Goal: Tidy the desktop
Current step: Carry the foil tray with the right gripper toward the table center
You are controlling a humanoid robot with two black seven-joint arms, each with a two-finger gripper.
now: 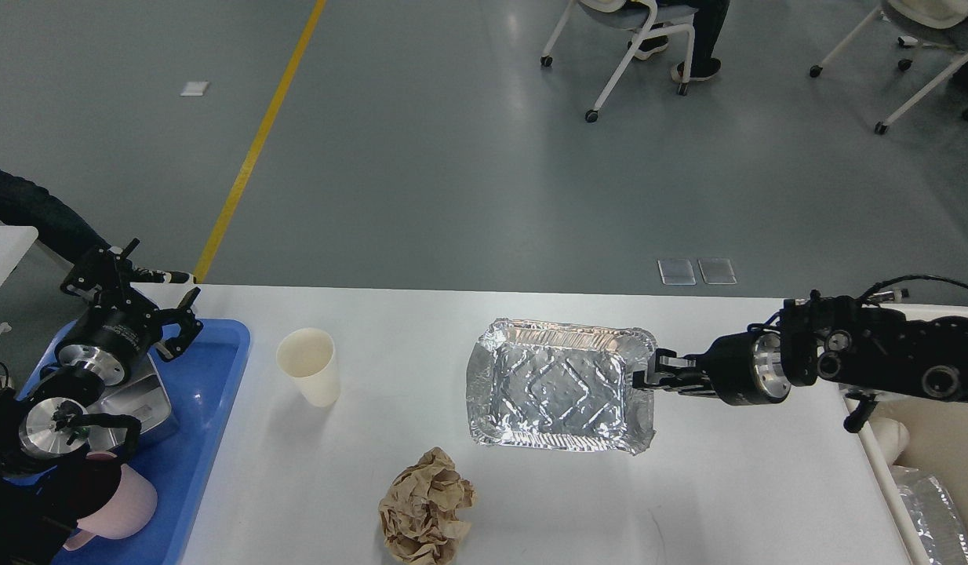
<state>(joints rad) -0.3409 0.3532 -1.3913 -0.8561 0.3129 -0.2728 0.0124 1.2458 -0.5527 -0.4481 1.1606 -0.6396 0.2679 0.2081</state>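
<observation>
The white desktop (531,502) carries a white paper cup (307,365) at left centre and a crumpled brown paper ball (425,506) near the front edge. A silver foil tray (558,384) sits level and open side up in the middle; it hangs above the desktop. My right gripper (650,375) comes in from the right and is shut on the tray's right rim. My left gripper (135,289) is open and empty above the far end of the blue tray.
The blue tray (217,408) at the left edge holds a metal container (143,400) and a pink cup (123,502). A cream bin (947,447) at the right edge holds a piece of foil (931,502). Office chairs stand on the floor beyond.
</observation>
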